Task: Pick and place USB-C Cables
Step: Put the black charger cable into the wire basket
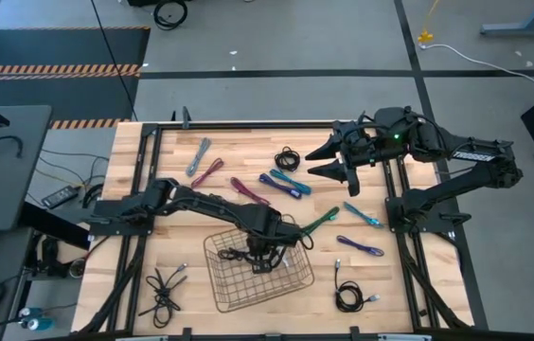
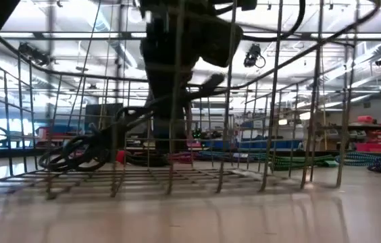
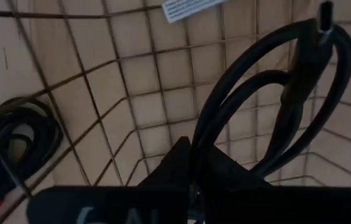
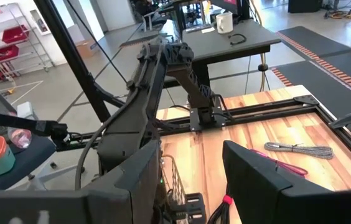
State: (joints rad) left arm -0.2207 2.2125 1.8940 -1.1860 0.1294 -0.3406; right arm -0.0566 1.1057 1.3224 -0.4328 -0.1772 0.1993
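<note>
The left claw (image 3: pixel 194 180), clamped on a looped black USB-C cable (image 3: pixel 275 93), hangs inside the wire basket (image 1: pixel 295 279); roughly ten cables lie outside it on the surface (image 1: pixel 409 303).

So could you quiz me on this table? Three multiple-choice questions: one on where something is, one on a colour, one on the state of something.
1. Where is the left gripper?
A. Over the wire basket
B. At the table's far left corner
C. Off the table

2. What colour is the cable the left gripper holds?
A. Yellow
B. Black
C. White

3. How do the right gripper's jaws stand?
A. Clamped on a cable
B. Open, holding nothing
C. Shut on the basket

Answers:
1 A: the high view shows the left arm reaching over the basket.
2 B: the left wrist view shows a black looped cable pinched in its jaws above the basket floor.
3 B: the high view shows the right gripper's jaws spread and empty near the table's far edge.
</note>
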